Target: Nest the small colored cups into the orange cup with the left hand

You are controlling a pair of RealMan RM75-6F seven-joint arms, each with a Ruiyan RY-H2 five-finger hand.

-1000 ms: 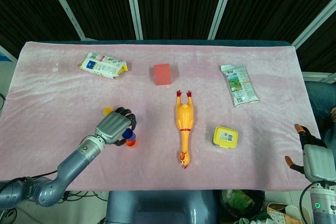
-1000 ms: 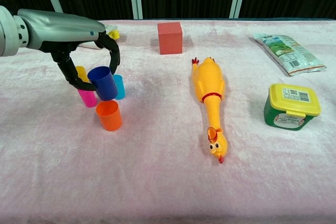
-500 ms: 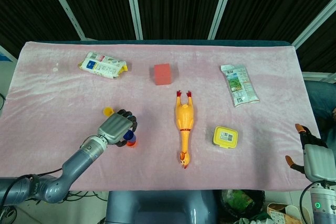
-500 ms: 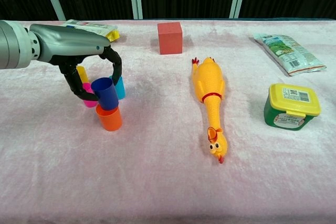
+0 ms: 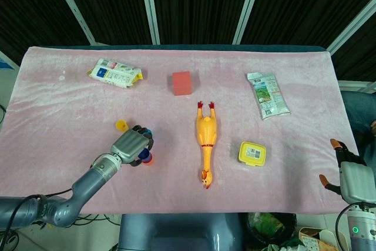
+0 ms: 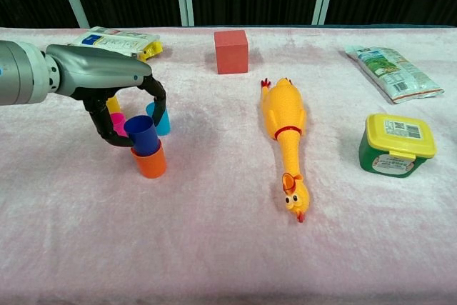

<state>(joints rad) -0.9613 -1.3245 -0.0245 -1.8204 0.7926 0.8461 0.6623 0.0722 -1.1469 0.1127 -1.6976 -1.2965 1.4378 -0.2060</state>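
An orange cup (image 6: 150,163) stands upright on the pink cloth. A dark blue cup (image 6: 143,136) sits partly inside its mouth, and my left hand (image 6: 114,94) pinches that blue cup between thumb and a curled finger. Behind the hand stand a cyan cup (image 6: 162,120), a pink cup (image 6: 116,123) that is mostly hidden, and a yellow cup (image 5: 121,125). In the head view the dark blue cup shows beside my left hand (image 5: 130,144), with only an edge of the orange cup (image 5: 148,159) showing. My right hand (image 5: 346,174) rests off the table's right edge, fingers apart and holding nothing.
A yellow rubber chicken (image 6: 285,130) lies lengthwise mid-table. A red block (image 6: 230,51) sits behind it. A green tub with a yellow lid (image 6: 396,146) and a snack packet (image 6: 389,69) are on the right. Another packet (image 6: 118,39) lies at the back left.
My left hand has come down with the dark blue cup, from above and beside the orange cup to seated in its mouth. The right hand has not moved.
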